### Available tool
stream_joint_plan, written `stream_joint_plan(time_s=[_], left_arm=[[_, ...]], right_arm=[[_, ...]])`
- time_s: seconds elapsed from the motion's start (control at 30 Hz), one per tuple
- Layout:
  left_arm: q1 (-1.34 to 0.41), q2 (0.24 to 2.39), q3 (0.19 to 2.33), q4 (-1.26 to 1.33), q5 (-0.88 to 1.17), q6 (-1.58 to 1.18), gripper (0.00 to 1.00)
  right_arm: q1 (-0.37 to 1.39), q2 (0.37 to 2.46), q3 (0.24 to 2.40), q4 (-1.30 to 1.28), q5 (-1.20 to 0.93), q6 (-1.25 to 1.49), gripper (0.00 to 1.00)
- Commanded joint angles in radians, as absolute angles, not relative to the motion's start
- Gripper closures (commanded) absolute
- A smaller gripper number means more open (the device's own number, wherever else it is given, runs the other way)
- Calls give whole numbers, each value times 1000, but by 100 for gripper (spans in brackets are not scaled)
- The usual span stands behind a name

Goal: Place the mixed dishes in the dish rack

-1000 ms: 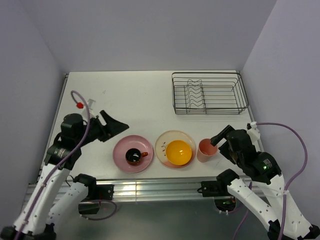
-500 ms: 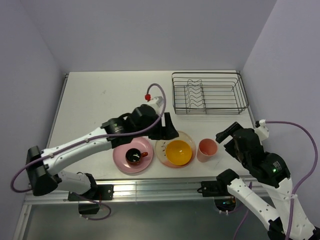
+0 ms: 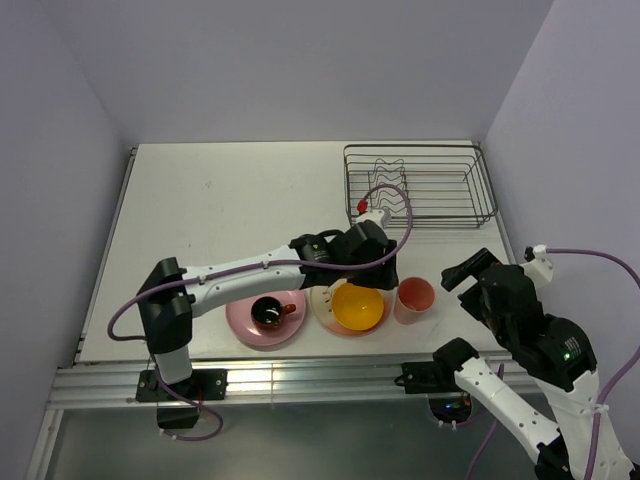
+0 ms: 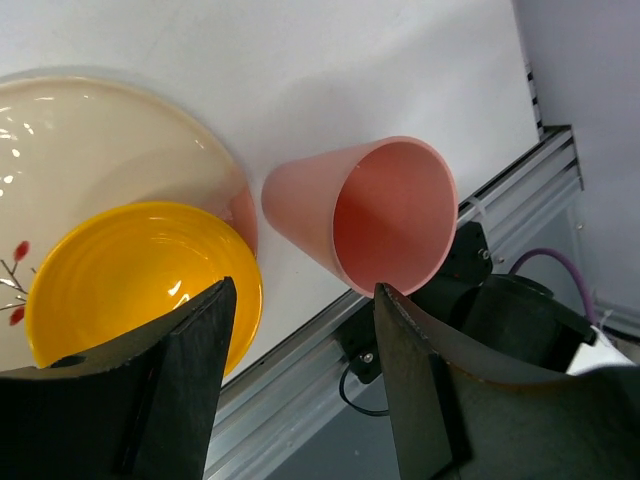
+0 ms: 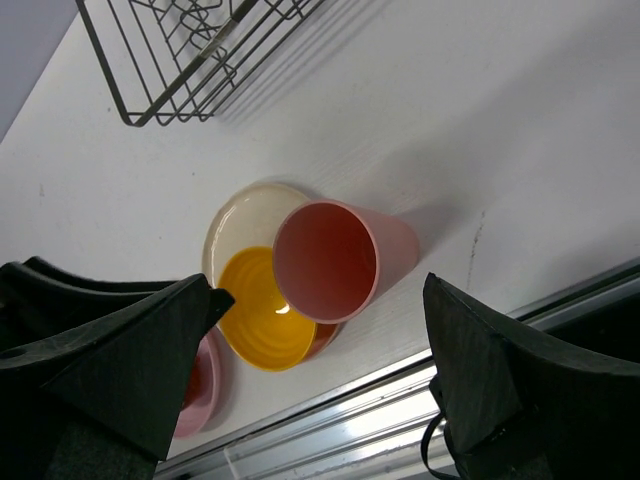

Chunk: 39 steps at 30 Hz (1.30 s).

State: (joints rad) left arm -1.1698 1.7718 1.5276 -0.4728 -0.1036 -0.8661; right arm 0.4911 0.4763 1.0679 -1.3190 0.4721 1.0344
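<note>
The pink tumbler (image 3: 414, 298) stands upright at the front right, also in the left wrist view (image 4: 370, 215) and the right wrist view (image 5: 340, 260). The yellow bowl (image 3: 358, 307) sits on the cream plate (image 3: 322, 296). The small red-orange cup (image 3: 268, 312) sits on the pink plate (image 3: 240, 318). The black wire dish rack (image 3: 420, 147) stands at the back right and holds no dishes. My left gripper (image 3: 385, 272) is open and empty, above the gap between bowl (image 4: 130, 280) and tumbler. My right gripper (image 3: 468, 272) is open and empty, right of the tumbler.
The aluminium rail (image 3: 300, 375) runs along the table's front edge, close to the dishes, and shows in the left wrist view (image 4: 300, 345). Grey walls close in on the left, back and right. The left arm (image 3: 250, 272) stretches over the pink plate.
My left arm has swung from the table's left side across to the right, over the bowl and tumbler. My right gripper has drawn back to the right, away from the tumbler.
</note>
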Motion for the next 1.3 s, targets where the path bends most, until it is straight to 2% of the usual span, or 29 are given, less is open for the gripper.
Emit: stream_joint_plan(time_s=[0.0,0.7,0.8,0.87,0.9,1.07,1.2,1.27], left_arm=[[-1186,1807,1601,-485,-121,-838,37],[-1207,2015,1723,-503,-83,-833,39],[-1209,2045,1755,-518,-83,-827,43],[-1209,2065,1766,-523,-81,-825,51],[-1209,2069,1775,-526,-87,-825,59],[-1200,2068,1792,-543,-100,-811,76],[-1181,2024,1795,-571,-110,-792,100],[-1174,1978,1778,-568,-132,-779,100]], right_arm=[[495,462,1118,-1348,517,1029,5],[494,430,1117,-1355,517,1012,5],[494,428,1106,-1348,505,1012,5],[494,428,1097,-1341,500,1012,5],[494,428,1095,-1339,492,1012,5],[495,423,1089,-1336,486,1008,4],[494,420,1088,-1330,479,1000,5],[494,422,1083,-1319,462,988,5]])
